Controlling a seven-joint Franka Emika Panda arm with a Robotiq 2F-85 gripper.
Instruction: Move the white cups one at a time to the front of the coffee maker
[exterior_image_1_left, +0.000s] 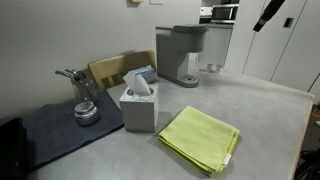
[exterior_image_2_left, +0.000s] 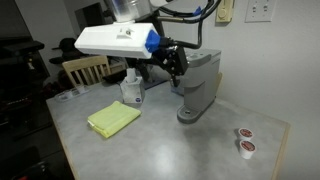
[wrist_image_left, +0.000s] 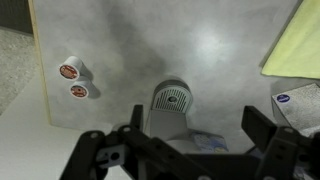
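The gripper (exterior_image_2_left: 177, 62) hangs high beside the coffee maker (exterior_image_2_left: 203, 88). Its jaws stand wide and hold nothing. The wrist view shows the same: the gripper (wrist_image_left: 193, 122) is open beside the coffee maker (wrist_image_left: 172, 100).

Two cups (exterior_image_2_left: 243, 133) stand upright on the bench (exterior_image_2_left: 180, 150), close to its right far corner, with the dark tops up. They stand just beside each other; whether they touch is not possible to tell. No cup is in front of the coffee maker yet, so the task seems to be at its beginning.

The relation that counts is this: the cups are well apart from the gripper, to the right, farther back and much lower. In the wrist view the cups (wrist_image_left: 69, 71) are at the left side, beside the bench edge.

A cup is round, so it has no long axis and the jaws can probably close on it from any side. But the neighbour is very close. The fingers should likely come down where they do not push the second cup.
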